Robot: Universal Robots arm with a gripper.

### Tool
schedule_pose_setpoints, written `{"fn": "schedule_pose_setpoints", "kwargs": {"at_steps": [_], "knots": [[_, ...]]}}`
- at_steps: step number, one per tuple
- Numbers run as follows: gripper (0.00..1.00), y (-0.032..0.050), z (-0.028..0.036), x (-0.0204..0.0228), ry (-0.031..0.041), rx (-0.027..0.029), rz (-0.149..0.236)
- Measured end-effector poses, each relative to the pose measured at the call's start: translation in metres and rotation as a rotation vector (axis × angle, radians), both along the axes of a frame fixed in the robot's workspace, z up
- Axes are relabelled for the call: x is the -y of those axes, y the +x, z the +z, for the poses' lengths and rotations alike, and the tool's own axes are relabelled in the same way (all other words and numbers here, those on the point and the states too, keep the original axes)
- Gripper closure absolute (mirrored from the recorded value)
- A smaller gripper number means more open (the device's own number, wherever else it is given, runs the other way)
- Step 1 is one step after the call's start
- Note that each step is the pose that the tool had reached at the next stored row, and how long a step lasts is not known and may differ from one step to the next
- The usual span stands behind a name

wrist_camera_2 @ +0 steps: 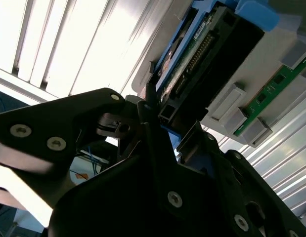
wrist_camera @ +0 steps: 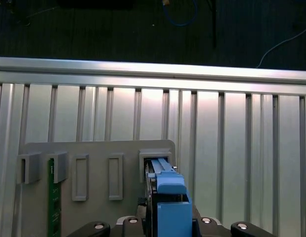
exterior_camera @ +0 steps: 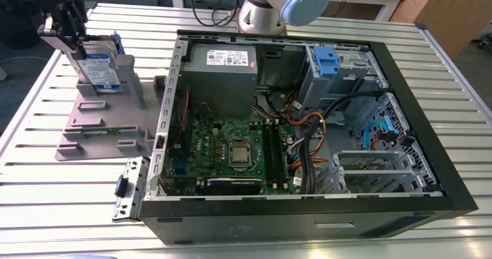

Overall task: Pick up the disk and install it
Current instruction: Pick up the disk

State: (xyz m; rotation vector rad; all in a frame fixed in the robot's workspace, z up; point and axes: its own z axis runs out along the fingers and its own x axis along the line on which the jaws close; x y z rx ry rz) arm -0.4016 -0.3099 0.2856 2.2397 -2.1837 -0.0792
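The gripper (exterior_camera: pixel 68 40) straddles the top of the disk (exterior_camera: pixel 100 69), jaws closing on its two faces. The disk stands in an end slot of the grey holder (exterior_camera: pixel 100 124); the open computer case (exterior_camera: pixel 307 218) lies just beside the holder. The second wrist view reveals the disk's pin connector (wrist_camera_2: pixel 199 54); the first wrist view shows its blue bracket (wrist_camera: pixel 170 202) edge-on.

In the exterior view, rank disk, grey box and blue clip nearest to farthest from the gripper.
1. disk: at the gripper, upright in the grey holder, on the exterior view's left.
2. grey box: inside the case, mid-picture.
3. blue clip: in the case, toward the exterior view's right.
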Motion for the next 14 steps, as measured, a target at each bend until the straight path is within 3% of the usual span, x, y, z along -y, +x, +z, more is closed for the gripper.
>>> {"fn": "schedule_pose_setpoints", "kwargs": {"at_steps": [2,14], "knots": [[0.63,0.0,0.0,0.0,0.0,0.0,0.0],[0.63,0.0,-0.0006,0.0,0.0002,0.0002,0.0]]}}
